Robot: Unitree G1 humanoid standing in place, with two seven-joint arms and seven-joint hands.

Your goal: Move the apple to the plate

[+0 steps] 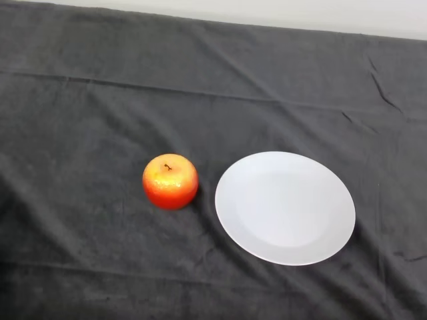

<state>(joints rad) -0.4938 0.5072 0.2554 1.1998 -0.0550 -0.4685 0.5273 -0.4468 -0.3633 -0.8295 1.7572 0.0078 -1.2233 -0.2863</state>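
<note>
A red and orange apple [170, 181] stands upright on the dark cloth, stem up, a little left of the middle of the head view. Just to its right lies a round white plate [285, 207] with nothing on it. A narrow strip of cloth separates the apple from the plate's left rim.
The dark cloth [100, 100] covers the whole table and has folds and creases. A pale wall or floor strip [280, 12] shows beyond the table's far edge at the top.
</note>
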